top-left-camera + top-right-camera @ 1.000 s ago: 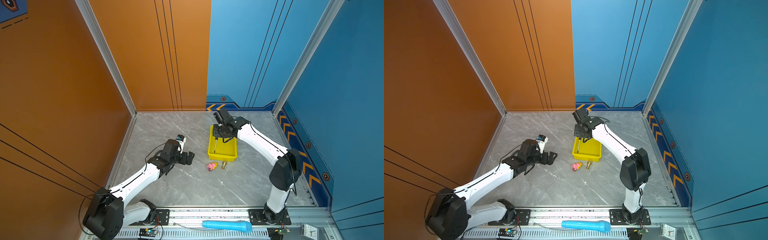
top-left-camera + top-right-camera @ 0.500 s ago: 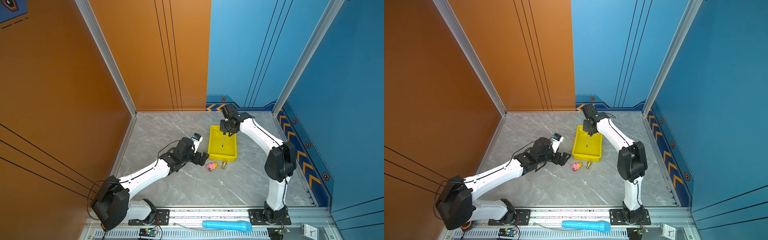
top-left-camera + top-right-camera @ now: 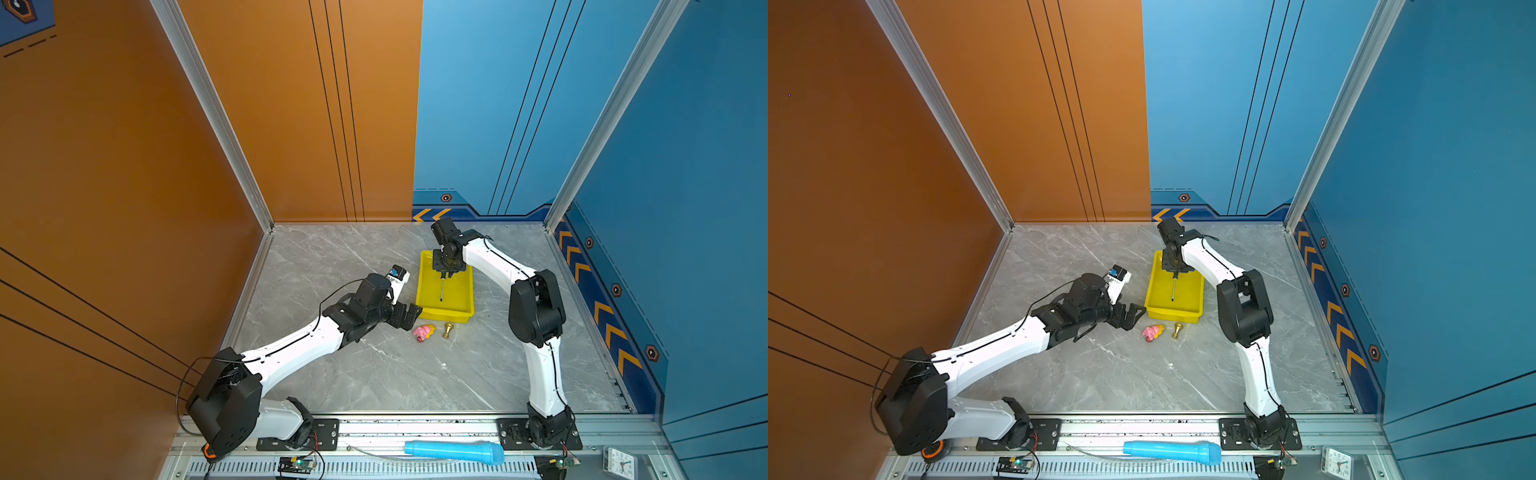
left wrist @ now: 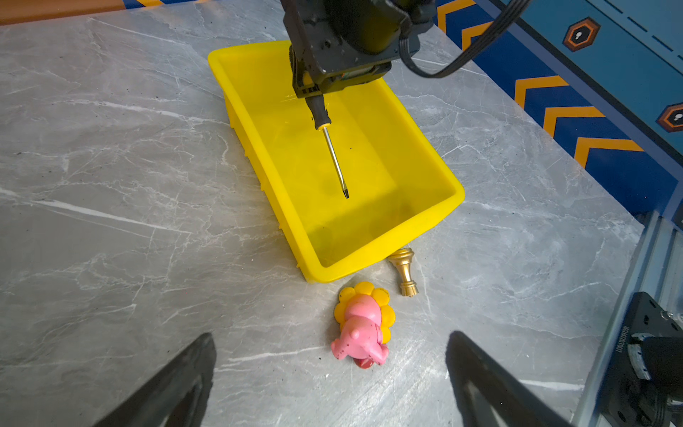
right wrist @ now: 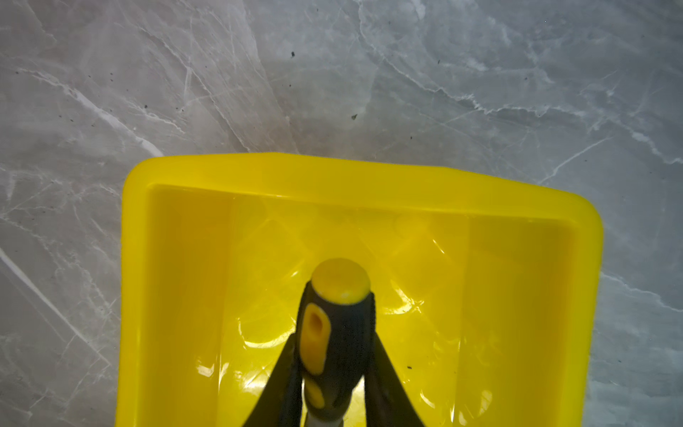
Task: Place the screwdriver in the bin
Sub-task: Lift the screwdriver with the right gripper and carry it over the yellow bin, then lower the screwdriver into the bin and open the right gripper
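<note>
Right gripper [image 3: 446, 274] has shifted over the bin [image 3: 446, 314], clamped on the screwdriver [image 3: 442, 289], shaft pointing lengthwise toward its near wall

Your two arms [image 3: 291, 353] are white with chunky black joints [image 3: 536, 307]. A thin black cable [image 4: 460, 63] runs along each. Black bolted plates [image 3: 510, 433] sit under both bases.

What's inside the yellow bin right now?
Only the screwdriver, its handle clamped in the right gripper, shaft over the bin floor. The gripper covers some floor; whether the tip touches is unclear.
</note>
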`<state>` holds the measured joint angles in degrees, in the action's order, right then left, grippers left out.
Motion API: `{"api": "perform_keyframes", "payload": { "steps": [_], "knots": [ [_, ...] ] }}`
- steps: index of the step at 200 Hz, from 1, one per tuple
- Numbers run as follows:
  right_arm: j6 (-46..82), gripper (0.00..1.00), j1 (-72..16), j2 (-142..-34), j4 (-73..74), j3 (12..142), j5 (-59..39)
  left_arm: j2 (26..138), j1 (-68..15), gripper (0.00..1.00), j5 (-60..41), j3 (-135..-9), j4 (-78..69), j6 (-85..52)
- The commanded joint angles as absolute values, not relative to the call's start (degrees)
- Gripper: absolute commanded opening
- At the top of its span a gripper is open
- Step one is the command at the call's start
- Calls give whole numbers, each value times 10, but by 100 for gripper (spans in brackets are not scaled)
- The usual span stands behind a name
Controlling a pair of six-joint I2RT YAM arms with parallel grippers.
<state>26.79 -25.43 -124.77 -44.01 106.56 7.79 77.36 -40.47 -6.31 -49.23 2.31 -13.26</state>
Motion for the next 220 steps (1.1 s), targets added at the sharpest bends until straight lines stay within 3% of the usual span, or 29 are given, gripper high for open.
{"api": "perform_keyframes", "payload": {
  "steps": [1,147,220],
  "knots": [
    [260,0,-254,-1263,-437,1080,90,777,-408,98,-65,-506,26,-124],
    [267,3,-258,-1324,-437,1078,94,754,-407,98,-41,-488,27,-131],
    [269,38,-264,-1310,-433,1083,107,732,-408,98,-9,-484,31,-137]
  ]
}}
